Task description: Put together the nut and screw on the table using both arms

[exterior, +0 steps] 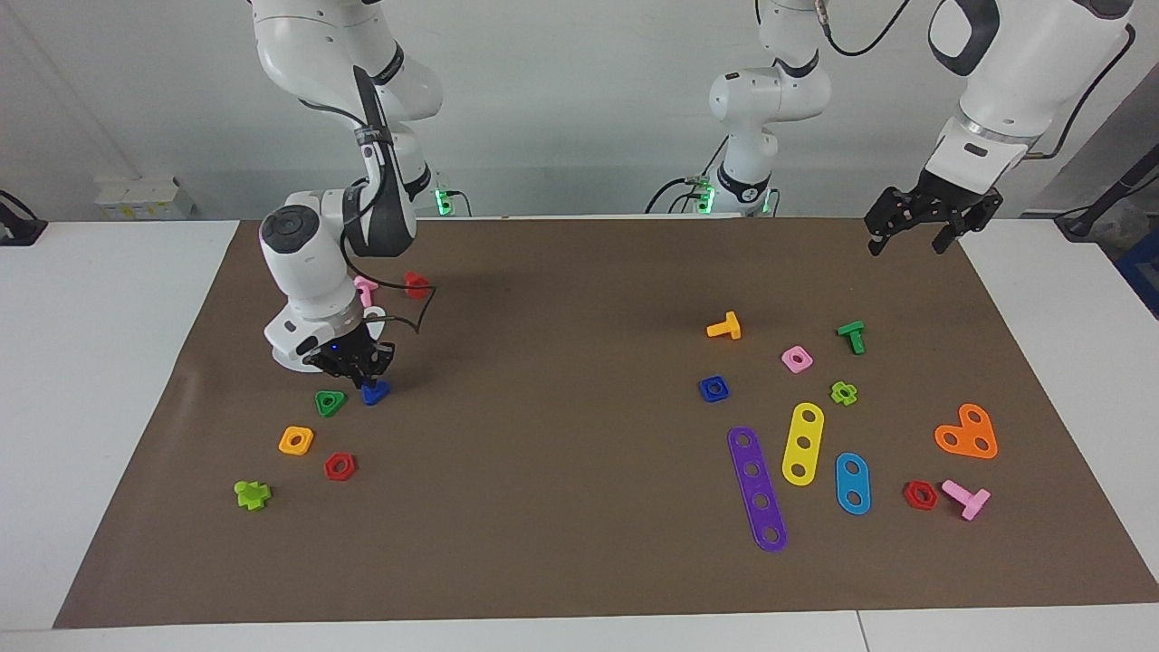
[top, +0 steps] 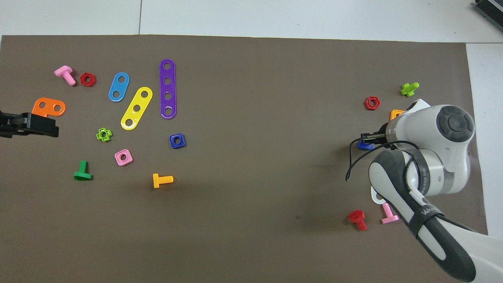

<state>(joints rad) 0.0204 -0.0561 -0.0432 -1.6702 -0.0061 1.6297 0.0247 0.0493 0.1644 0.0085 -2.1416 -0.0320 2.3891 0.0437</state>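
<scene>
You're at the pick step: right gripper (exterior: pixel 355 367) sits low over the blue screw (exterior: pixel 376 391), fingers unreadable. Left gripper (exterior: pixel 922 217) waits open, well apart from the blue nut (exterior: pixel 714 388). Next: lift

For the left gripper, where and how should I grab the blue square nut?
The nut lies flat on the mat, hole up, with open mat all round; the purple strip is its closest neighbour. Best to come straight down and pinch two facing flat sides, not the rounded corners. The left gripper hangs above the mat's edge near its base.
</scene>
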